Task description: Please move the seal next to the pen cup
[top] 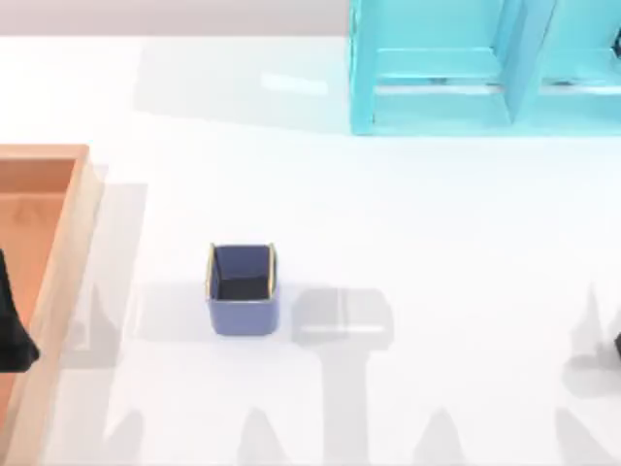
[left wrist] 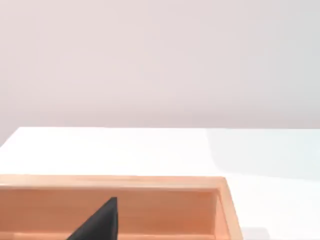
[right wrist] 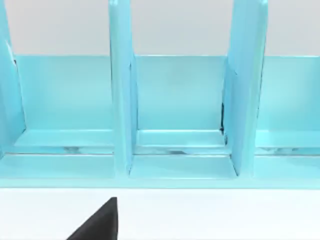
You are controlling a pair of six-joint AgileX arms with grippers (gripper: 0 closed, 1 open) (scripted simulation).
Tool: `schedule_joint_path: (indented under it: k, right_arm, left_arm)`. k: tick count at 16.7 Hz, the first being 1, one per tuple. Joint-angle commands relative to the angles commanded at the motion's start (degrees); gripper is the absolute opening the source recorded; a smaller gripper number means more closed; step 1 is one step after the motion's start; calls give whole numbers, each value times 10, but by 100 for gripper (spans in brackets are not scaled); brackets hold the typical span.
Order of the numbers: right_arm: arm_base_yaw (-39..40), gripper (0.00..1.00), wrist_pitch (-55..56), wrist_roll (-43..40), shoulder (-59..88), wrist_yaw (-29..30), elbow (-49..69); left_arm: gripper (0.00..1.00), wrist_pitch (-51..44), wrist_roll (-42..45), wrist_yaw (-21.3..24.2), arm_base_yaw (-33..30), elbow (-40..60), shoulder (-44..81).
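Pen cup (top: 242,288) upright on the white table (top: 437,243), left of centre, well apart from the orange tray (top: 58,282) (left edge). Left gripper (top: 12,330) over the tray, right gripper (top: 617,348) at the right edge; grip of either: cannot tell. Blue rack (right wrist: 180,115) facing the right wrist view.

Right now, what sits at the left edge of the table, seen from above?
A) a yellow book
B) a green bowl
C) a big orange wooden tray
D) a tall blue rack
C: the orange wooden tray runs along the top view's left edge, left of the pen cup; the light blue rack stands at the far right instead.
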State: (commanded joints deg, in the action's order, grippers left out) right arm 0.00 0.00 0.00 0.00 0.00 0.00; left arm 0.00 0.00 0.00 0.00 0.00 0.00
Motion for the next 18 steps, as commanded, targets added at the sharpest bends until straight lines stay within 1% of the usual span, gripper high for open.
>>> schedule_joint_path:
  k: [4, 8, 11, 18]
  right_arm:
    - [1, 100, -19, 1, 19, -1, 19]
    - [5, 100, -124, 5, 129, -2, 123]
    - [8, 100, -244, 9, 272, -1, 239]
    - [15, 100, -546, 18, 662, 1, 521]
  left_arm:
    - [100, 0, 0, 0, 0, 0, 0]
    - [100, 0, 0, 0, 0, 0, 0]
    - [100, 0, 0, 0, 0, 0, 0]
    - [100, 0, 0, 0, 0, 0, 0]
